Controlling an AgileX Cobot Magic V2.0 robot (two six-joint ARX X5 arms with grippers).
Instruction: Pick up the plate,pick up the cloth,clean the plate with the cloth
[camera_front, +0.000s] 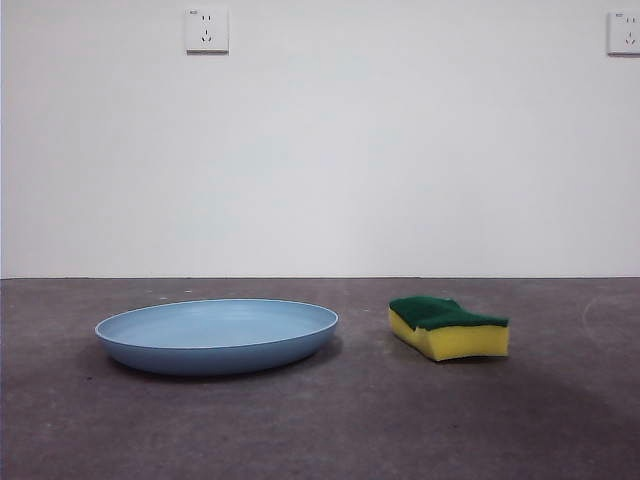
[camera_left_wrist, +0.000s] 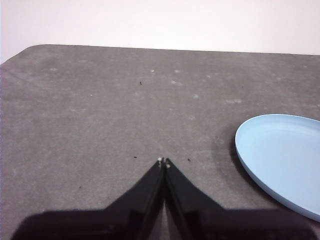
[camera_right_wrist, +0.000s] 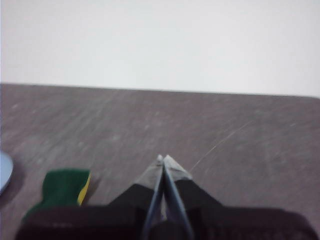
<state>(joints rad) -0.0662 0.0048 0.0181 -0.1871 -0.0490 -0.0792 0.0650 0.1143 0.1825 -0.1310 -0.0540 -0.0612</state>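
The light-blue plate (camera_front: 217, 334) lies flat on the grey table, left of centre in the front view. The cloth, a yellow sponge with a dark green top (camera_front: 448, 327), lies flat to its right, apart from it. My left gripper (camera_left_wrist: 163, 161) is shut and empty above bare table, with the plate's rim (camera_left_wrist: 280, 155) off to one side. My right gripper (camera_right_wrist: 163, 158) is shut and empty, with the sponge (camera_right_wrist: 62, 189) to its side and a sliver of the plate (camera_right_wrist: 4, 172) beyond. Neither arm shows in the front view.
A white wall stands behind the table, with a socket (camera_front: 206, 30) at upper left and another (camera_front: 624, 33) at upper right. The grey table top (camera_front: 330, 420) stretches in front of both things.
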